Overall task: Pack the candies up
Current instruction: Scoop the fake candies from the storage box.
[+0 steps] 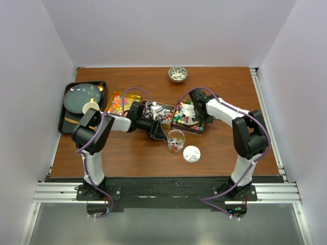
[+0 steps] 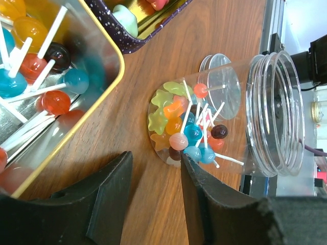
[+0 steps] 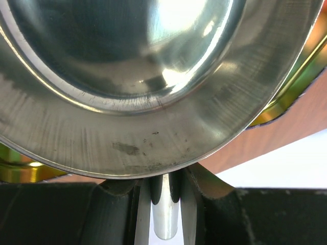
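Note:
The candies lie in three open tins: a yellow one (image 1: pixel 117 102), a middle one (image 1: pixel 156 111) and a dark right one (image 1: pixel 184 121). A clear jar (image 1: pixel 176 141) stands in front of them, part filled with lollipops and gummies (image 2: pixel 186 130). My left gripper (image 2: pixel 154 158) is part open just beside the jar's base, with the edge of the base between its fingertips. It shows in the top view too, left gripper (image 1: pixel 162 131). My right gripper (image 3: pixel 164 184) is shut on the thin handle of a metal scoop (image 3: pixel 127 76), held over the right tin. The scoop's bowl hides what is under it.
The jar's lid (image 1: pixel 191 153) lies on the table to the jar's right. A small patterned bowl (image 1: pixel 178 74) sits at the back. A black tray (image 1: pixel 69 122) with a plate and a cup is at the far left. The lollipop tin (image 2: pixel 110 81) is close to my left fingers.

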Action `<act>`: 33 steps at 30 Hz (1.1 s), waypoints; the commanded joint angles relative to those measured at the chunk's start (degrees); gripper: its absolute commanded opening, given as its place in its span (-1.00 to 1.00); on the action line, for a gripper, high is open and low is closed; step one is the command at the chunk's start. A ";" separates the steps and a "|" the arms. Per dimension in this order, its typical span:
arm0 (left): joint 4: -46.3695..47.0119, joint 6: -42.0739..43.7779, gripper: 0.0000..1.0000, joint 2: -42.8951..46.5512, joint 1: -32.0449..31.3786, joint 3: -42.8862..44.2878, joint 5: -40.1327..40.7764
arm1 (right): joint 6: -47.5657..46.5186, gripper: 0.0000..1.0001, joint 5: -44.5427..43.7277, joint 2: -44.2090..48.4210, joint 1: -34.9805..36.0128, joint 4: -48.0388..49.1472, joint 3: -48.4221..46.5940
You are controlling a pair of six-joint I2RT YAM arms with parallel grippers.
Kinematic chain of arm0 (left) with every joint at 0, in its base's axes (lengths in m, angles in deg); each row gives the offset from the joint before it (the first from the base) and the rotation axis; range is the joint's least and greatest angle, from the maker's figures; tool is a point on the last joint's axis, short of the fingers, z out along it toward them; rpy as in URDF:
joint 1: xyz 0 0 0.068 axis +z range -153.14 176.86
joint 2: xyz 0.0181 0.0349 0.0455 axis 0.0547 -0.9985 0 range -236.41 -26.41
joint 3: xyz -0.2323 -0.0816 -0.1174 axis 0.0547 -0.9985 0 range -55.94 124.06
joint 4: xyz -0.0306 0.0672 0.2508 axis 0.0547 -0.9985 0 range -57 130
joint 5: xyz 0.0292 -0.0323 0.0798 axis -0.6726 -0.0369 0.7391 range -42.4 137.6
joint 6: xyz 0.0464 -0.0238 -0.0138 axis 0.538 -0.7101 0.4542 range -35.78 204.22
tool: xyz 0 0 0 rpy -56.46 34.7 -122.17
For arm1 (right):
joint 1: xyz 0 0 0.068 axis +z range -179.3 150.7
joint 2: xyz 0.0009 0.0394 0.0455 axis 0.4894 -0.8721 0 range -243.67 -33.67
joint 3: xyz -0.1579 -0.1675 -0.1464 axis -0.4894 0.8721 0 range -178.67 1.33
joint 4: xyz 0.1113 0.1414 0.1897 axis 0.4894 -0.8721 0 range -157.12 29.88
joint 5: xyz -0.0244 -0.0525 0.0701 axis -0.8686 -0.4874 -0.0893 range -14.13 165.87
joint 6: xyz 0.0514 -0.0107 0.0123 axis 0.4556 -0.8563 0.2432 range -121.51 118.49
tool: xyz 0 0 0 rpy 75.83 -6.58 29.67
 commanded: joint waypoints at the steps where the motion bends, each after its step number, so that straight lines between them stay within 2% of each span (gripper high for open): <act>1: -6.66 5.38 -0.03 -0.91 0.30 0.02 8.07 | 10.71 -1.00 10.09 0.19 1.44 6.51 4.38; 12: -13.77 9.78 -0.03 1.03 0.73 0.64 9.12 | 15.82 -1.00 16.86 9.42 1.53 18.98 18.17; 22: -23.53 14.43 -0.03 0.50 1.09 5.65 8.68 | 20.03 -1.00 18.63 13.55 1.35 29.00 26.27; 26: -28.20 17.67 -0.03 0.15 1.09 7.31 8.51 | 22.50 -1.00 22.92 16.97 0.47 33.39 29.51; 33: -33.47 20.14 -0.02 -0.38 1.18 9.34 8.33 | 23.99 -1.00 24.77 19.79 0.03 36.13 32.07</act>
